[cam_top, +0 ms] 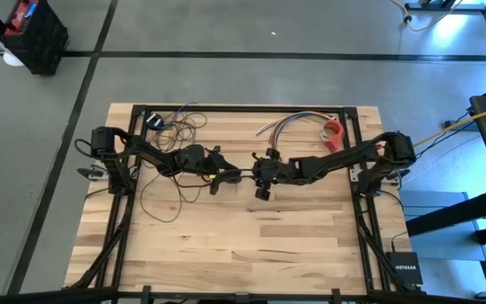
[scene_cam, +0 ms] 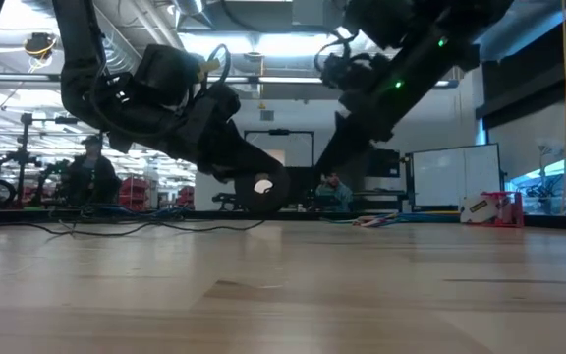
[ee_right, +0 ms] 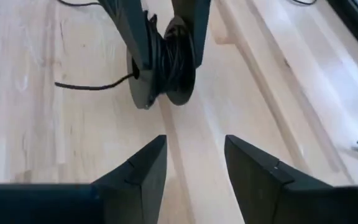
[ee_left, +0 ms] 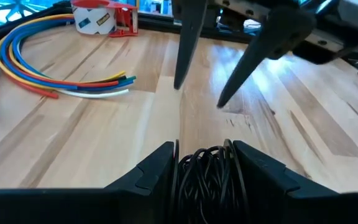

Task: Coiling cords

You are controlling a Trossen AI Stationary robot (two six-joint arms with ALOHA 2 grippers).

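Left wrist view: cords [ee_left: 207, 171] bundled between left tool [ee_left: 205, 163] fingers.

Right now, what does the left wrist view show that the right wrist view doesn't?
Only the left wrist view shows the bundle of multicoloured wires and the red tape dispenser on the wooden table, with the right gripper hanging open and empty above the boards.

Only the right wrist view shows the loose dark tail trailing off the coil across the table, and the left gripper seen from in front.

Both show the thin dark cord coil clamped between the left gripper's fingers.
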